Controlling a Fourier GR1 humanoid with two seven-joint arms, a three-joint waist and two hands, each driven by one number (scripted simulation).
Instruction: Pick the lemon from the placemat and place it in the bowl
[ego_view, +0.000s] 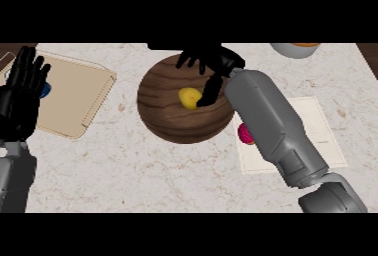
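Observation:
The yellow lemon (189, 98) lies inside the brown wooden bowl (166, 120), right of the bowl's middle. My right hand (212, 61) hovers over the bowl's far rim with its fingers spread and open. One finger reaches down to the lemon's right side; I cannot tell whether it touches. The right forearm crosses the white placemat (325, 137) at the right and hides part of it.
A pink fruit (244, 134) sits on the placemat's left edge, half under my forearm. A tan board (77, 95) lies at the left. My left hand (21, 92) rests open there, fingers up, beside a small blue object (46, 90). A grey cup (294, 49) stands at the back right.

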